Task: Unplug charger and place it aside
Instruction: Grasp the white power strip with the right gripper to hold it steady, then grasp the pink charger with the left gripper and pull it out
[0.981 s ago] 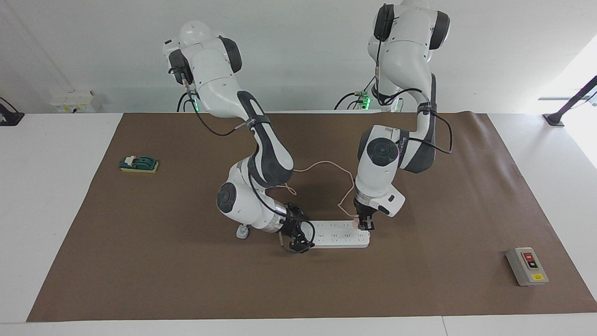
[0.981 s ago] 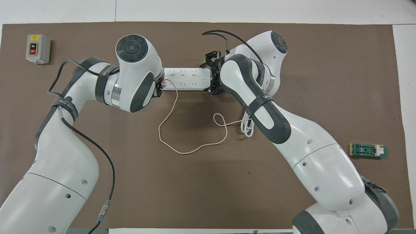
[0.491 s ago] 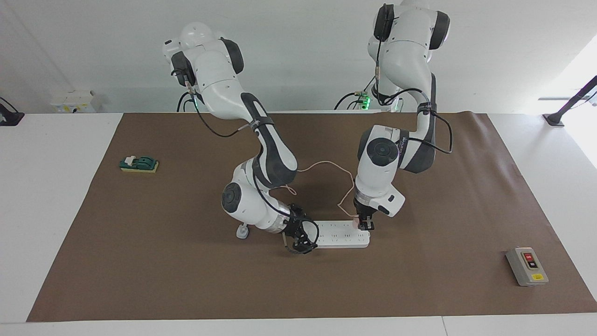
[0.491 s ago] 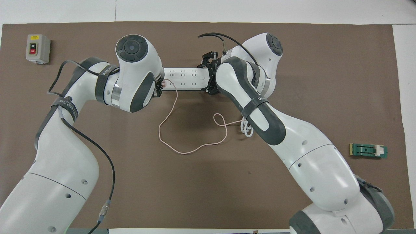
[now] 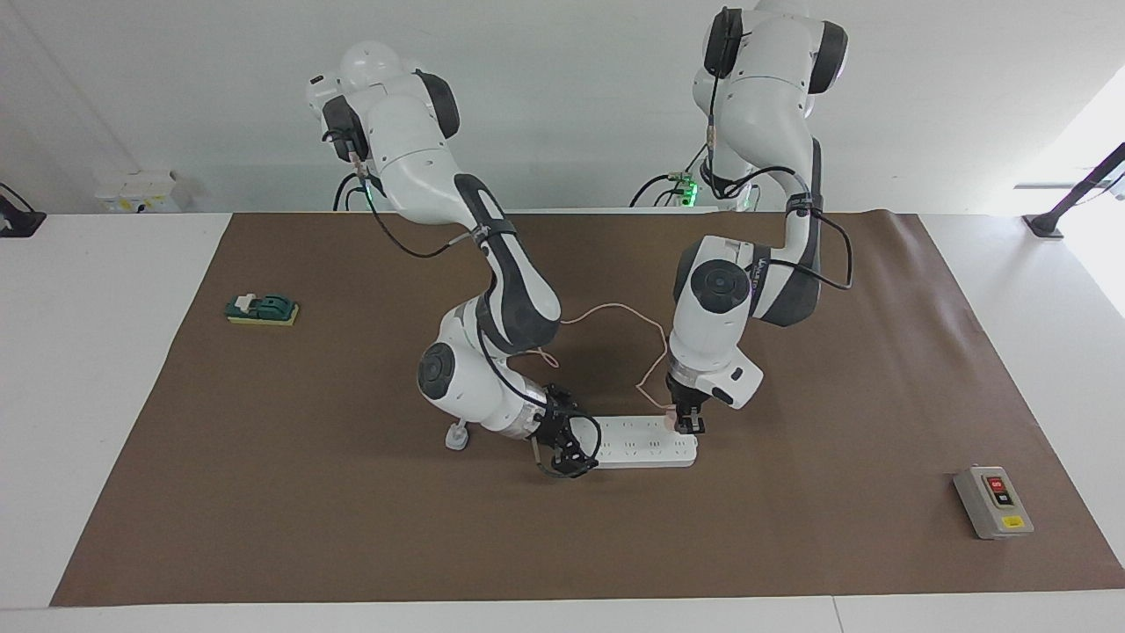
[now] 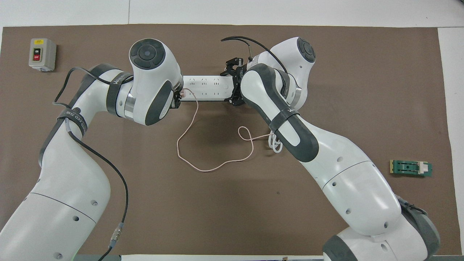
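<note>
Charger [image 5: 671, 420] sits plugged into the strip [image 5: 646, 441] at its left-arm end, pinched by the left gripper [image 5: 688, 428]. Right gripper [image 5: 567, 448] braces the strip's other end, fingers unreadable. Pulling and setting aside remain.

Two glossy white robot arms [image 5: 404, 167] [image 6: 65, 203] with dark grey joint bands and round grey end caps. Thin black cables run along each arm, strapped by black bands. Both end in small black grippers [image 5: 688, 422] [image 5: 567, 444].
</note>
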You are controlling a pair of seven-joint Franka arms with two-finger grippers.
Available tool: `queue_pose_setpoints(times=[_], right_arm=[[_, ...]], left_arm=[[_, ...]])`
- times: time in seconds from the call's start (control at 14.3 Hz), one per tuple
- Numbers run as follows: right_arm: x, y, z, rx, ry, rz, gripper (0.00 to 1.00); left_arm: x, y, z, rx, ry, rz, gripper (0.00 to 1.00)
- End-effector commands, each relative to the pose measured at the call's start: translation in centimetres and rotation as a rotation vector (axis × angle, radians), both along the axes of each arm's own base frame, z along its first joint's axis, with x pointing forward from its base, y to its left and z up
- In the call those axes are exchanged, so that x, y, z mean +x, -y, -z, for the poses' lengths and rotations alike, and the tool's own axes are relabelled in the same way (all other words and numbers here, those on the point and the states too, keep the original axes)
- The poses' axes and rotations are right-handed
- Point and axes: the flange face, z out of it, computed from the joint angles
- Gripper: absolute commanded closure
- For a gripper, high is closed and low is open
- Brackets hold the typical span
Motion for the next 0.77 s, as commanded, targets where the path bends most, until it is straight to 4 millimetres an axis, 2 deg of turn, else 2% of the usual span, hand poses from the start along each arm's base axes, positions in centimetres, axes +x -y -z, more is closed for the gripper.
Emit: queue_pose_setpoints(times=[0.0, 0.42, 0.56, 0.7], right_arm=[[0.1, -0.1, 1.7, -0.013, 0.042, 0.020, 0.40], [0.1, -0.1, 1.7, -0.011, 0.041, 0.022, 0.39], [0.1, -0.1, 1.7, -0.011, 0.040, 0.023, 0.39], [0.1, -0.1, 1.7, -0.012, 0.042, 0.021, 0.39]], left_arm=[[1.0, -0.5, 0.0, 0.029, 0.004, 0.012, 1.00], [1.5, -0.9, -5.3, 0.062, -0.011, 0.021, 1.00], [1.6, -1.6, -6.6, 0.056, -0.011, 0.022, 1.00], [1.5, -2.1, -7.7, 0.052, -0.012, 0.104, 1.00]])
